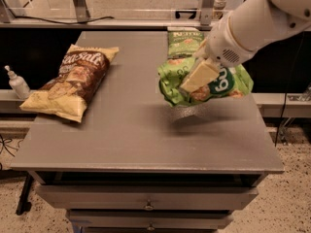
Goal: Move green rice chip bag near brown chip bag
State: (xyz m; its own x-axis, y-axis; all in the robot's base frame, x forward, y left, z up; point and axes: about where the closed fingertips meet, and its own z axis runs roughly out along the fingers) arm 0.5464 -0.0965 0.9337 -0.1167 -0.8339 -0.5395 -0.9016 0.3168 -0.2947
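Observation:
The green rice chip bag point(214, 84) is bright green and puffy with a dark green logo. It hangs in the air above the right half of the grey table point(136, 130), with its shadow below it. My gripper point(198, 76) is shut on the bag's middle, its pale finger across the front. The white arm comes in from the upper right. The brown chip bag point(73, 79) has yellow ends and white script and lies flat at the table's left side, well apart from the green bag.
A smaller, flatter green bag point(183, 41) lies at the table's back right, partly behind the held bag. A small white bottle point(18, 83) stands on a ledge left of the table. Drawers point(146, 203) sit under the tabletop.

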